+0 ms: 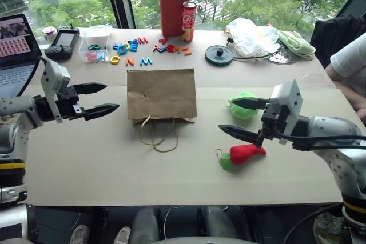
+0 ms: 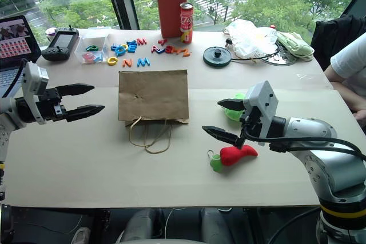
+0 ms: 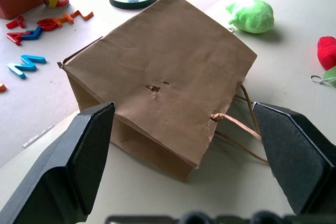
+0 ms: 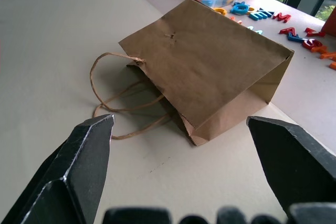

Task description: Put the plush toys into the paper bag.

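Sensibly, both hands, left hand [image 1: 102, 99] and right hand [image 1: 240, 116], hung wide open and empty; the flat paper bag [image 1: 161, 94] needed its near mouth lifted first.

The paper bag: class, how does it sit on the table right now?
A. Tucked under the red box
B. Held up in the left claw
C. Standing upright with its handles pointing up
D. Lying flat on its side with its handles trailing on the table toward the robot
D: the paper bag lies flat on the table, with its loop handles resting on the surface on the robot's side, and neither claw touches it.
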